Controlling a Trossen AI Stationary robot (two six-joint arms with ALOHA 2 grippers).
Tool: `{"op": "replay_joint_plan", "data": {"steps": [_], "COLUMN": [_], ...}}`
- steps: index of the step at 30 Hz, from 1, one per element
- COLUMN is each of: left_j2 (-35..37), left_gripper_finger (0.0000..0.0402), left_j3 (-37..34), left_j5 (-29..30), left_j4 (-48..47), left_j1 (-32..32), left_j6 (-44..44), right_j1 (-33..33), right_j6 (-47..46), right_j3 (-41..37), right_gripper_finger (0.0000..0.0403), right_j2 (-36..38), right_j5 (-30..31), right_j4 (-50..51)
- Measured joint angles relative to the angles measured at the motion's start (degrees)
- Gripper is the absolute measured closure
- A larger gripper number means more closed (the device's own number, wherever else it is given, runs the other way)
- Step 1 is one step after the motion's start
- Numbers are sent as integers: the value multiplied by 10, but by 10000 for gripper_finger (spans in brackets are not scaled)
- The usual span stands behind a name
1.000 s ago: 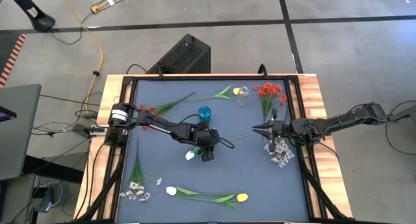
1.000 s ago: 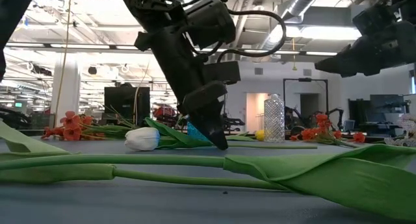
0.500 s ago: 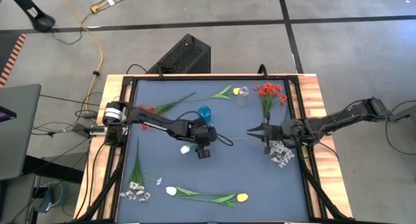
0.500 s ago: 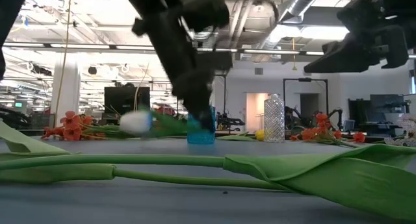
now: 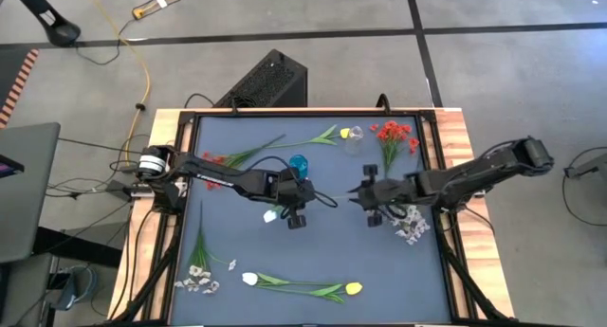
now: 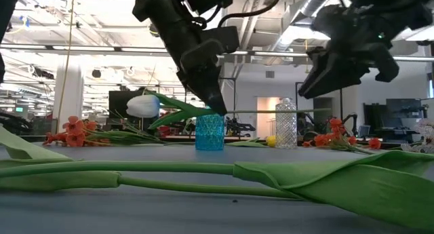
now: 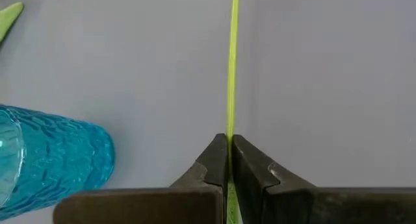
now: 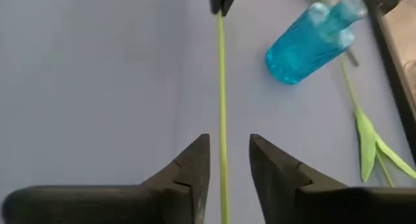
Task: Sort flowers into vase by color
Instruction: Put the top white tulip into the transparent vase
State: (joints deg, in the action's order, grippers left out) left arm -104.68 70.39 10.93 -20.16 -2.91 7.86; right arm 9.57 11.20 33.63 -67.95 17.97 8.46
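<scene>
Item: white tulip point(image 6: 142, 105), held at mid-table by the left gripper point(image 7: 229, 160), whose fingers are clenched tight on the thin green stem point(image 7: 231, 62). Condition: lifted. A second ago the blossom lay on the table surface with the left fingers parted around its stem; they have since closed and raised it, so in the low view the bloom now hangs in the air level with the top of the blue vase point(image 6: 209, 131), just beside it. In the high view the blossom point(image 5: 270, 215) sits just below the blue vase point(image 5: 299, 164), with the stem running rightward toward the other arm. Right gripper point(image 8: 227, 160): has moved in from the right edge of the table toward the centre, its 2 fingers parted, straddling the free end of the same stem without pinching it, and opening wider than a moment ago. Reading: a 2-arm handover or stem alignment appears under way, ahead of setting the tulip into a vase. Other stock: clear vase point(image 5: 354, 137) near the far edge; red blossom clusters point(image 5: 394, 133) at far right and a second red cluster point(image 5: 213, 159) at far left; white-pink sprays point(image 5: 412, 224) at right and point(image 5: 200, 280) at near left; 1 white tulip point(image 5: 249, 279) and 1 yellow tulip point(image 5: 353, 289) along the near edge; all unsorted.
</scene>
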Motion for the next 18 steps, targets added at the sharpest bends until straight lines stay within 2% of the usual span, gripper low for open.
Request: {"op": "replay_joint_plan", "data": {"steps": [5,10,14,18], "left_j2": [0,0,0,0], "left_gripper_finger": [401,401,401,401], "left_j3": [0,0,0,0], "left_j5": [0,0,0,1], "left_j4": [0,-3,-6,-11], "left_j1": [-2,-2,-2,-2], "left_j6": [0,-3,-5,-6], "right_j1": [-4,-22,-34,-38], "right_j6": [-1,-11,-17,-18], "right_j3": [53,81,90,90], "right_gripper_finger": [220,197,198,229], "right_j2": [-59,-96,-112,-111], "right_j5": [-4,-48,-48,-48], "right_j4": [49,85,102,105]}}
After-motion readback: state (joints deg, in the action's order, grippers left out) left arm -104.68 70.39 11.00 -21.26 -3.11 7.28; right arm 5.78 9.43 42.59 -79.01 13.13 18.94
